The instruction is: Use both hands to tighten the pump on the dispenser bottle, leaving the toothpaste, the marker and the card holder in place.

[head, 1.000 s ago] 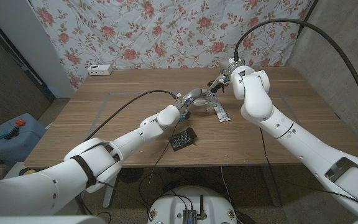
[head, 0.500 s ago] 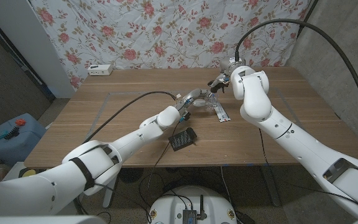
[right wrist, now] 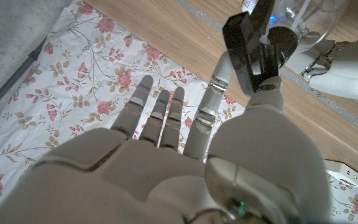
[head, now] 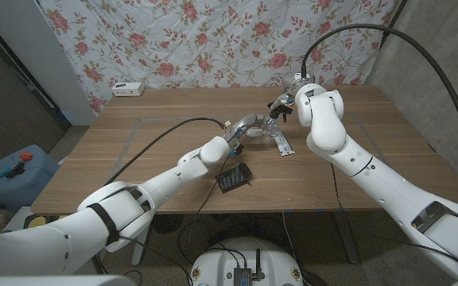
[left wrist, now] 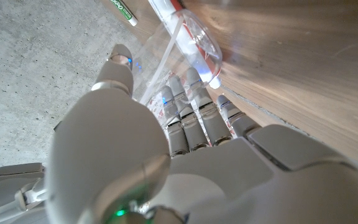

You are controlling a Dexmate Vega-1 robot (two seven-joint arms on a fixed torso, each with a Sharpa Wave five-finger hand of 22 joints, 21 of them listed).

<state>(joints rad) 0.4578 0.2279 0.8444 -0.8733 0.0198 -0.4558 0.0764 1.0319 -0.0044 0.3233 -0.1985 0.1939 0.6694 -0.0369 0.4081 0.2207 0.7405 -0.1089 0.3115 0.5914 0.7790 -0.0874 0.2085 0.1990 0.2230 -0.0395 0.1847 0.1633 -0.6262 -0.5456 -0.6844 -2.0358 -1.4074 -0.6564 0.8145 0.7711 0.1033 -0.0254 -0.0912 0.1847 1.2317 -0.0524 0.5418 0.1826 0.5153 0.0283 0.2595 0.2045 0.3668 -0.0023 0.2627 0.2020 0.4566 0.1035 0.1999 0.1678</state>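
Here the left hand (left wrist: 166, 155) wraps the clear plastic dispenser bottle (left wrist: 160, 62) mid-table, while the right hand (right wrist: 185, 155) pinches its black pump (right wrist: 244, 43). Judging by that thin pinch, it could slip, jolting the white toothpaste tube (head: 281, 143) just beside.

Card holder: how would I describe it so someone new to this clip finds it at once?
Start at the wooden table in the head view and follow the left arm toward its near edge. Beside that forearm lies the card holder, a small dark slab lying alone. It is the only black thing on the wood, nearer than the items at the robot hands.
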